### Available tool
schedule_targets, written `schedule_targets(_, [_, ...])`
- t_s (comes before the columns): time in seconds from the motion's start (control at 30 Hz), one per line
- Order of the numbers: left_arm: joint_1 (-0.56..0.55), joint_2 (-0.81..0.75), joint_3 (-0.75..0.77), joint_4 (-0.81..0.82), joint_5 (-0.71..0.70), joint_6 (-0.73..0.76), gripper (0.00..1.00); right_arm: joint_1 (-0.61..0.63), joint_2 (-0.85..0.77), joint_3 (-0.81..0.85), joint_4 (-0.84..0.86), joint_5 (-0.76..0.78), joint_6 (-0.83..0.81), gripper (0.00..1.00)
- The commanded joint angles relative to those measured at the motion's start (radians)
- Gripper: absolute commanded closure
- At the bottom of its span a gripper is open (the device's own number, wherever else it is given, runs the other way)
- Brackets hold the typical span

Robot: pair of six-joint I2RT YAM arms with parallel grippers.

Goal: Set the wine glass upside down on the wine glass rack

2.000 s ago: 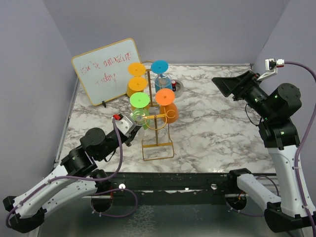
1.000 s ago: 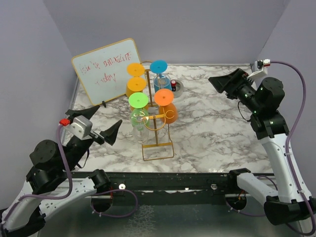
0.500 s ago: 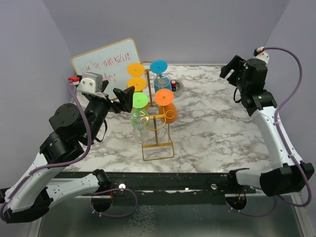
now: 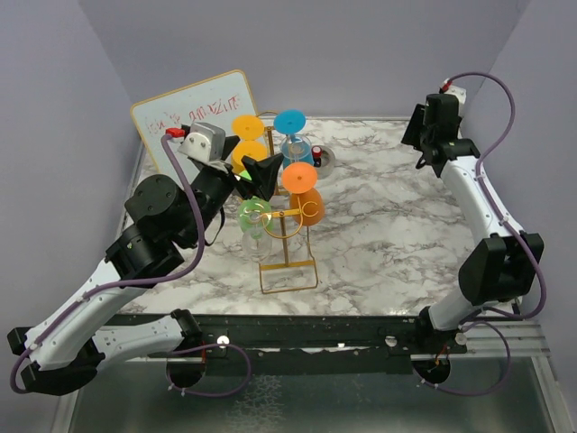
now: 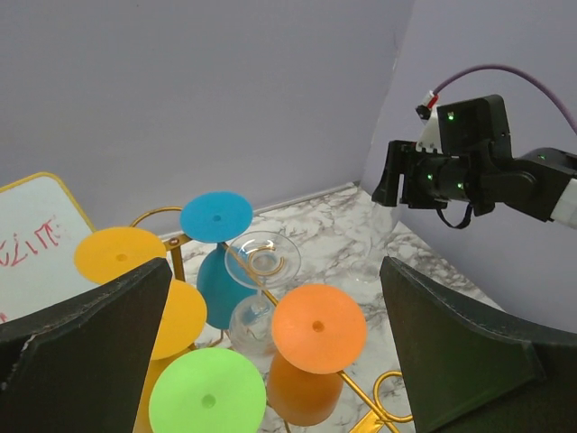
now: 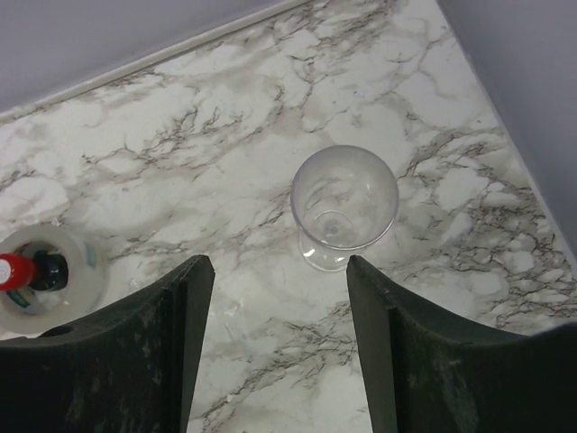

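Note:
A clear wine glass (image 6: 344, 206) stands upright on the marble near the table's far right edge. My right gripper (image 6: 278, 266) hangs above it, open; the glass lies just beyond the fingertips, slightly right, with nothing between them. In the top view the right gripper (image 4: 416, 131) is at the far right corner. The gold wine glass rack (image 4: 287, 236) stands mid-table, with orange, blue, green and yellow glasses hanging upside down. A clear glass (image 5: 261, 260) hangs there too. My left gripper (image 4: 248, 161) hovers open and empty over the rack (image 5: 397, 417).
A whiteboard (image 4: 194, 126) leans at the back left. A tape roll (image 6: 41, 275) with a red-capped thing inside lies behind the rack. Purple walls close in the table at the back and on both sides.
The left arm rose from the near left and swung over the rack. The right arm stretched to the far right corner and tilted down over the clear glass, its jaws narrowing a little.

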Motion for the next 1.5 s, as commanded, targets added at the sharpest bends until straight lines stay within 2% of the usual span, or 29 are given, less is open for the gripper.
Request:
schedule_targets(0.0, [0.0,-0.011,-0.008,0.061,0.063,-0.02,0.01,-0.018,0.026,0.071,-0.046,0.057,-0.098,0.35])
schedule_targets(0.27, [0.0,0.012,0.005,0.067,0.123,-0.043,0.01,-0.048,0.121,0.153,-0.089,-0.022,-0.183,0.43])
schedule_targets(0.43, [0.0,0.048,0.035,0.051,0.152,-0.064,0.01,-0.06,0.191,0.233,-0.137,-0.083,-0.191,0.56])
schedule_targets(0.83, [0.0,0.079,0.026,0.085,0.212,-0.108,0.01,-0.064,0.27,0.303,-0.226,-0.085,-0.199,0.76])
schedule_targets(0.97, [0.0,0.089,0.018,0.118,0.236,-0.133,0.01,-0.064,0.275,0.32,-0.248,-0.065,-0.2,0.91])
schedule_targets(1.07, [0.0,0.1,0.015,0.158,0.262,-0.151,0.01,-0.064,0.25,0.318,-0.249,-0.054,-0.196,0.99])
schedule_targets(1.27, [0.0,0.15,0.025,0.234,0.303,-0.209,0.01,-0.064,0.117,0.25,-0.206,-0.093,-0.15,0.99])
schedule_targets(1.47, [0.0,0.244,0.07,0.312,0.247,-0.38,0.02,-0.064,-0.13,0.052,-0.048,-0.249,-0.02,0.99])
